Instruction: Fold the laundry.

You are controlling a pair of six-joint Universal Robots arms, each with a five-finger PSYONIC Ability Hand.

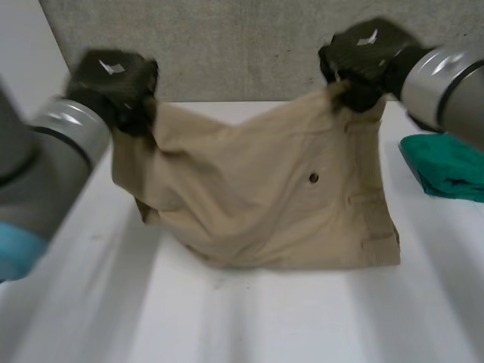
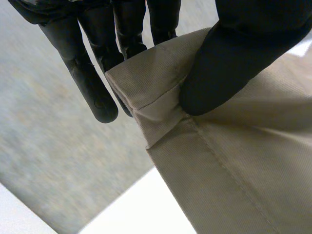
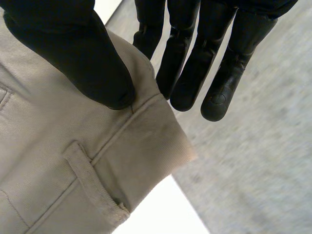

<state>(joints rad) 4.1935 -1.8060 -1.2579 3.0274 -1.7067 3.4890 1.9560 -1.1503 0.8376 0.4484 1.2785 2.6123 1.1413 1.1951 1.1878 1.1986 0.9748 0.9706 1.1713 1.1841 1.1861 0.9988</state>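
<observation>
I find the left hand [image 1: 113,83] clamped thumb-to-fingers on one top corner of the tan garment [image 1: 272,197] — the right hand [image 1: 367,57] likewise on its waistband corner. The garment hangs between them, its lower edge on the white table [image 1: 249,318].

Green cloth [image 1: 446,170] cut by edge, dark spot [image 1: 313,178] on shorts [image 1: 265,197] unclear

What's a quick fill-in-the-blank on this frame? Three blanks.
The left hand pinches a corner of the tan twill garment between fingers and ____. The right hand pinches the garment's other upper ____. The bunched cloth on the white table beside the right arm is ____.
Missing: thumb; corner; green.
</observation>
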